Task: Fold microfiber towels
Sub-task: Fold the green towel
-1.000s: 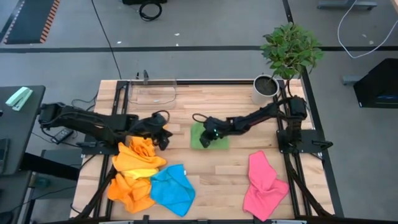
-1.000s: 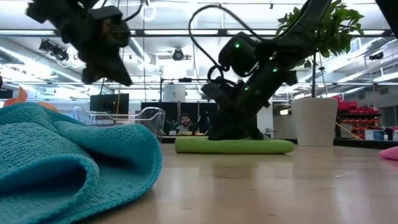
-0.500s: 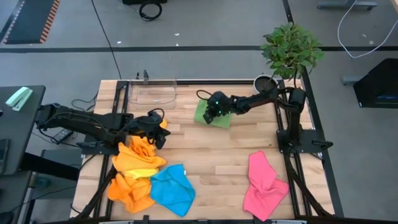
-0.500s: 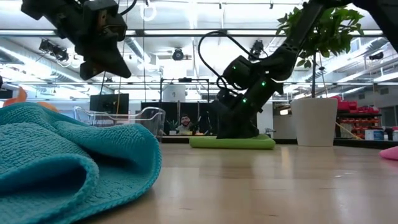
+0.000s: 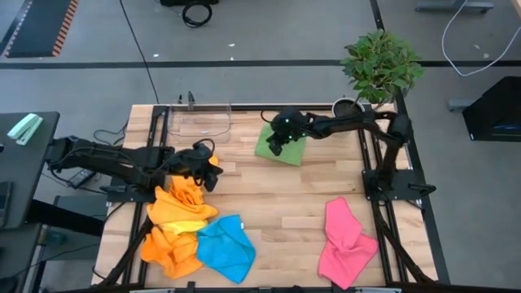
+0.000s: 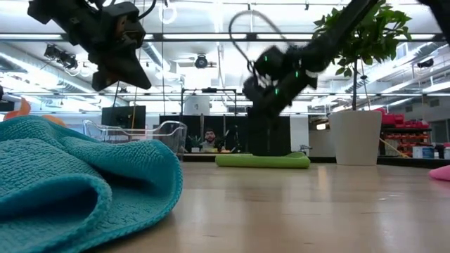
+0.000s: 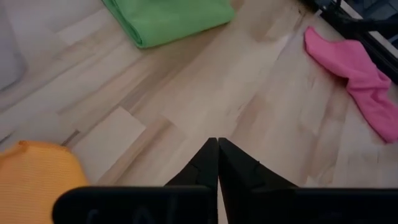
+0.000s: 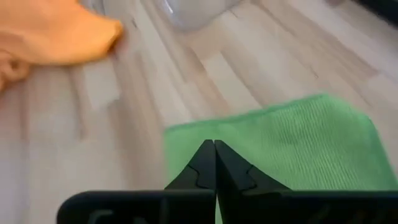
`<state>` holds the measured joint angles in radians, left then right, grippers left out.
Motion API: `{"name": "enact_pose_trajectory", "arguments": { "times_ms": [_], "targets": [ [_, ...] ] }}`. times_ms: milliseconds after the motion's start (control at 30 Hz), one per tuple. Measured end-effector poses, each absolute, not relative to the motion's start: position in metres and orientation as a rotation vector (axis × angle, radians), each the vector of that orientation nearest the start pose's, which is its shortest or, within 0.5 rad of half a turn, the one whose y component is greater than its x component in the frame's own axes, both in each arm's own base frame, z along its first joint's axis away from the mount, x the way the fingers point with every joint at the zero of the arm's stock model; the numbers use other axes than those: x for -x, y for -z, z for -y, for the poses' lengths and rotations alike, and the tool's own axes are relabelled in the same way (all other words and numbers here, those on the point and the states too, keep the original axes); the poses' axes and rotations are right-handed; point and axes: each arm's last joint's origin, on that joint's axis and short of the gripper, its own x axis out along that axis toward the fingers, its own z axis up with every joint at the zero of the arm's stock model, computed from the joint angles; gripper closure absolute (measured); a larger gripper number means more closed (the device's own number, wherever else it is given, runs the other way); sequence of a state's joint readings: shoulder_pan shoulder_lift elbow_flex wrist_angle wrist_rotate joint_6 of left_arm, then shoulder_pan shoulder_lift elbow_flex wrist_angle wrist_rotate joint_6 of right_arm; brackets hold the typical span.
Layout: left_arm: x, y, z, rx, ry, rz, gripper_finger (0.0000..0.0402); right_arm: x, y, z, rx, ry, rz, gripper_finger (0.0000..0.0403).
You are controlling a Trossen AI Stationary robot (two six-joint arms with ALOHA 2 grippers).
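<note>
The right gripper [image 5: 278, 143] has its two fingers pressed together with nothing between them. It hangs just above the green towel [image 5: 282, 146], which lies flat and folded at the back of the table [image 5: 285, 195], near the clear tray [image 5: 199, 122] and the plant pot [image 5: 348, 110]. It looks like the arm is still busy with this towel.

The left gripper [image 5: 208, 169] is pinched together too, and it holds nothing. It hangs right by the orange towel [image 5: 181, 203], which is in a messy heap. A yellow towel [image 5: 189, 226] peeks out of that heap. A blue towel [image 5: 224, 248] lies beside it at the front, and a pink towel [image 5: 346, 240] lies well apart on the other side.

I think the next job is a messy towel, maybe the orange one. The fingers must spread first, then pinch a corner and pull it flat.

I can't see any words or labels to read.
</note>
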<state>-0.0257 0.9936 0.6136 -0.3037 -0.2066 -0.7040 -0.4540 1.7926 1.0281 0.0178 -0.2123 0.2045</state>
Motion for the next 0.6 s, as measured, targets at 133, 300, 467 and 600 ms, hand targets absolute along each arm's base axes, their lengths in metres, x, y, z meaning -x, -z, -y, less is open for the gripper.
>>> {"name": "enact_pose_trajectory", "arguments": {
  "times_ms": [133, 300, 467, 600],
  "targets": [
    [-0.2, -0.229, -0.004, 0.594, -0.417, -0.58, 0.0393, -0.323, -0.188, 0.127, -0.447, 0.401, -0.837, 0.0401],
    [-0.201, -0.229, -0.005, 0.585, -0.416, -0.577, 0.0374, -0.307, -0.166, 0.107, -0.532, 0.603, -0.947, 0.0401],
    [-0.201, -0.229, -0.005, 0.589, -0.417, -0.575, 0.0384, -0.307, -0.138, 0.108, -0.517, 0.69, -0.939, 0.0401],
    [-0.201, -0.229, -0.005, 0.628, -0.43, -0.568, 0.0395, -0.314, -0.125, 0.115, -0.433, 0.626, -0.918, 0.0401]
  ]
}}
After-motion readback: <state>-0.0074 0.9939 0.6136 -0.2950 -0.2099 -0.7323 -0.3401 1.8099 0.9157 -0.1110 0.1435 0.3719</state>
